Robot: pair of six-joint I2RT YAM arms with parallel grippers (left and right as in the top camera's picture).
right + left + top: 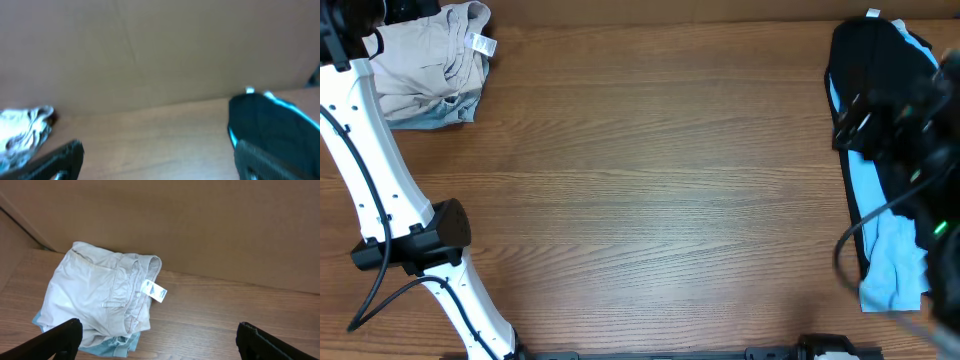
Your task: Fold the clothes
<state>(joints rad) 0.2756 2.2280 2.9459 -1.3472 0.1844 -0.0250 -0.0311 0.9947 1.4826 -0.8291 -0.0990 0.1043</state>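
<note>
The beige khaki shorts lie folded in a small pile at the table's far left corner, with the white label showing at the waistband. In the left wrist view the shorts lie just ahead of my left gripper, which is open and empty and hovers before them. In the overhead view the left gripper is at the top left corner beside the pile. My right gripper is open and empty above bare table. The right arm is a blurred dark shape at the right edge.
Faded blue denim shorts lie under the beige pile and peek out at its front edge. A black garment over a light-blue one lies at the right side. A brown wall bounds the far edge.
</note>
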